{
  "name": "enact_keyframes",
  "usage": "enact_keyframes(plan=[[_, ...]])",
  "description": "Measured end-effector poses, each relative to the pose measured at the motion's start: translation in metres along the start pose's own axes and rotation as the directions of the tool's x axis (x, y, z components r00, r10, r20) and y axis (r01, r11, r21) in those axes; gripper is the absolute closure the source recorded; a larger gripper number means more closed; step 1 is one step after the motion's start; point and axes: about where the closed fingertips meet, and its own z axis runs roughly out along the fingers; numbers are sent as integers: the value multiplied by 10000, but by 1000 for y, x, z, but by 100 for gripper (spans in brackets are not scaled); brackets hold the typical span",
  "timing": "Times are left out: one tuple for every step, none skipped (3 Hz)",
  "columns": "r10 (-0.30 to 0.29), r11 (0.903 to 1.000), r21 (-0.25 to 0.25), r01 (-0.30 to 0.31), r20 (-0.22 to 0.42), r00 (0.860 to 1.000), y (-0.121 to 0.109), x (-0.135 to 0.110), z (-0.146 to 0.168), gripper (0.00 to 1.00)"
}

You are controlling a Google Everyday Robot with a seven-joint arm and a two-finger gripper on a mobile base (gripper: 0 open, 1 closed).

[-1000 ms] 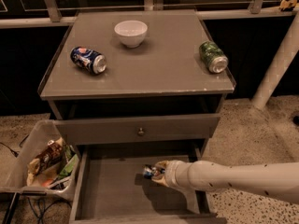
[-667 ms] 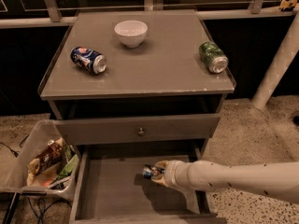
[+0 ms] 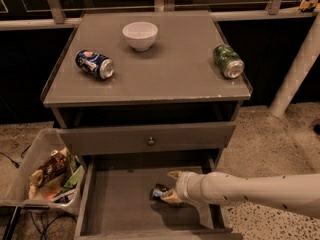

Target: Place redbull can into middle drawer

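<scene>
The redbull can [image 3: 160, 191] is a slim blue-and-silver can lying on its side inside the open middle drawer [image 3: 120, 204], right of the middle of the floor. My gripper [image 3: 169, 187] reaches in from the right on a white arm and is at the can, its fingers on either side of it, one above and one below. The can's right part is hidden by the fingers. The can rests on the drawer floor.
On the cabinet top [image 3: 165, 74] lie a dark-blue Pepsi can [image 3: 94, 64], a white bowl [image 3: 140, 35] and a green can [image 3: 228, 61]. A closed drawer front with a round knob [image 3: 151, 141] is above the open drawer. A clear bin of snacks [image 3: 47, 174] stands at the left.
</scene>
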Motion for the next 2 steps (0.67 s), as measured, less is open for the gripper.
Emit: enact_keyframes(plan=[[0,10000,0,0,0,10000,0,0,0,0],[0,10000,-1,0,0,10000,0,0,0,0]])
